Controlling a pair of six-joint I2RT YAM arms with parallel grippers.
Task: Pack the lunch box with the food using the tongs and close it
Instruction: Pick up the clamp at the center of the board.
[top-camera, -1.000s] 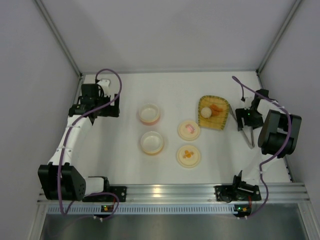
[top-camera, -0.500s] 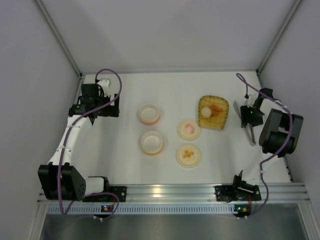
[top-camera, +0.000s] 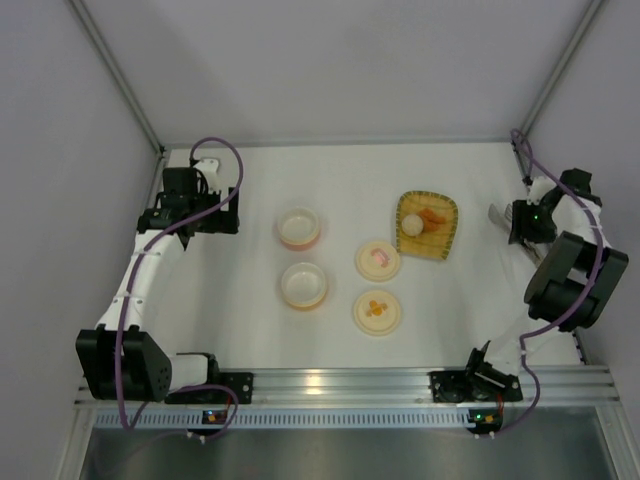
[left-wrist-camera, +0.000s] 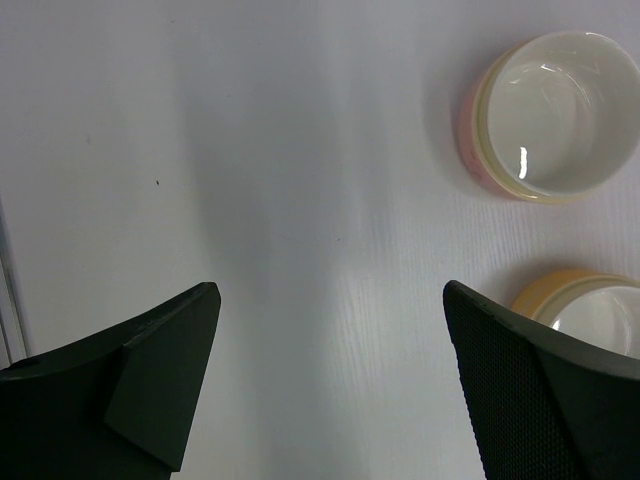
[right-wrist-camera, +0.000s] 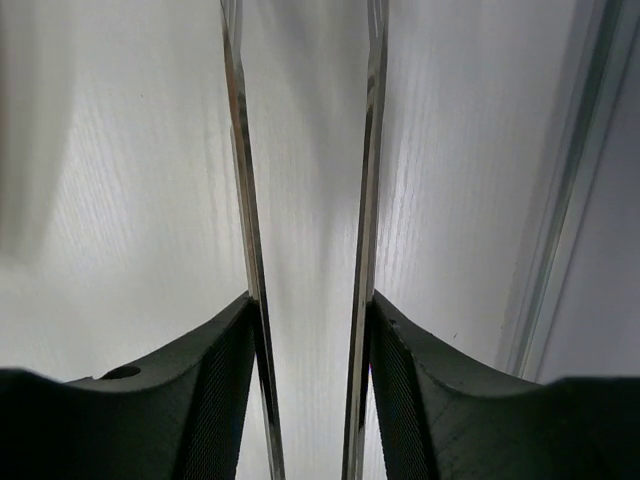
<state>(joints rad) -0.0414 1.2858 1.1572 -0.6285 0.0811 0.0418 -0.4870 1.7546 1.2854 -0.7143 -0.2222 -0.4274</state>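
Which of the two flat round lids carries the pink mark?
The far lid, beside the yellow tray; it bears a pink mark, while the near lid bears orange ones.

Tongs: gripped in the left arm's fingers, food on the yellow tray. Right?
Wrong arm. The right wrist view shows the tongs gripped in the right arm's fingers; the left fingers stand open, holding nothing. The food is on the yellow tray.

The white desk (top-camera: 250, 330) carries 5 things. Left of centre stand 2 round bowls: a pink-sided cream bowl (top-camera: 299, 227) farther back and a yellow-sided cream bowl (top-camera: 304, 285) nearer. Right of them lie a pink-marked flat cream round lid (top-camera: 388, 268) and an orange-marked flat cream round lid (top-camera: 392, 320). A yellow woven tray with green edge (top-camera: 446, 240) sits farther right.
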